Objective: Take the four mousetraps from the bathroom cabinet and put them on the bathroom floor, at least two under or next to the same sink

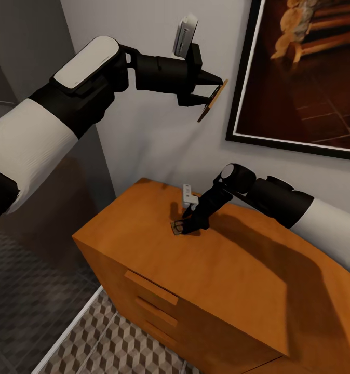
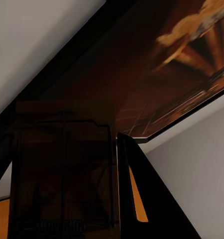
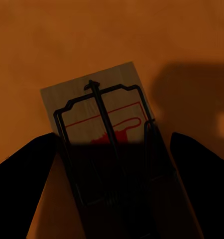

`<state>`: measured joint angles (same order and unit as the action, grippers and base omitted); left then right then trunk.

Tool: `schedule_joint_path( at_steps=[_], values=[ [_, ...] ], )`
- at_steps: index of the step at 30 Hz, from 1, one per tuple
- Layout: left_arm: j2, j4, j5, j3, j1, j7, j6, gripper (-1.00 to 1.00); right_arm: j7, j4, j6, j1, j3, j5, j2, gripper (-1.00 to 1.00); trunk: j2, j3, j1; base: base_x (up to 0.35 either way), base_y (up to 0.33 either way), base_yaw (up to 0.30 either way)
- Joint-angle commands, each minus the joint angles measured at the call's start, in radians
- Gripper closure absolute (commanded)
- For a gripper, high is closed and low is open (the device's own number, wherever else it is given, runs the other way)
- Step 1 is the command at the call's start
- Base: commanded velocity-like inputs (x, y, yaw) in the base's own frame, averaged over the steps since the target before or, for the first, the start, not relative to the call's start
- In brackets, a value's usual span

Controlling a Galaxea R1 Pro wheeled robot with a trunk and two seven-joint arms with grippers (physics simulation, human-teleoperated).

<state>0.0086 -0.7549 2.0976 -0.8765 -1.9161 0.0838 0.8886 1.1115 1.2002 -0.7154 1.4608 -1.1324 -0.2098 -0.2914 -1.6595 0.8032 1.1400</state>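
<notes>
Orange-brown wood of the cabinet (image 1: 237, 280) carries one mousetrap (image 1: 178, 227), lying flat at about eleven o'clock from the top's centre. The right gripper (image 1: 188, 224) reaches down over it, fingers spread either side, not clenched. Farther off, at twelve o'clock, the left gripper (image 1: 216, 89) grasps a second mousetrap (image 1: 213, 99) before the framed picture (image 1: 305, 72).
</notes>
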Motion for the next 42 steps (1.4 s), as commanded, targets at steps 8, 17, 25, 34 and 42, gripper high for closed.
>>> schedule_joint_path(
  at_steps=[8, 17, 25, 34, 42],
  values=[
    [0.002, 0.001, 0.009, -0.003, -0.001, 0.007, 0.0, 1.0, 0.011, 0.008, -0.016, 0.003, 0.008, 0.001, -0.003, 1.0, 0.0, 0.001, 0.0, 0.0, 0.0, 0.0],
    [0.002, 0.003, 0.009, -0.022, 0.004, 0.007, 0.0, 1.0, 0.039, 0.016, -0.05, 0.013, 0.045, 0.004, -0.005, 1.0, 0.0, 0.001, 0.0, 0.0, 0.0, 0.0],
    [0.002, 0.005, 0.01, -0.041, 0.005, 0.007, 0.0, 1.0, 0.071, 0.017, -0.052, 0.04, 0.046, 0.003, -0.006, 1.0, 0.0, 0.001, 0.0, 0.0, 0.0, 0.0],
    [0.002, 0.003, 0.009, -0.042, 0.005, 0.007, 0.0, 1.0, 0.102, 0.017, -0.052, 0.045, 0.092, 0.006, -0.005, 1.0, 0.0, 0.001, 0.0, 0.0, 0.0, 0.0],
    [0.004, 0.007, 0.009, -0.042, 0.005, 0.007, 0.001, 1.0, 0.103, 0.018, -0.052, 0.044, 0.094, 0.04, -0.006, 1.0, 0.0, 0.001, 0.0, -0.011, 0.0, 0.0]
  ],
)
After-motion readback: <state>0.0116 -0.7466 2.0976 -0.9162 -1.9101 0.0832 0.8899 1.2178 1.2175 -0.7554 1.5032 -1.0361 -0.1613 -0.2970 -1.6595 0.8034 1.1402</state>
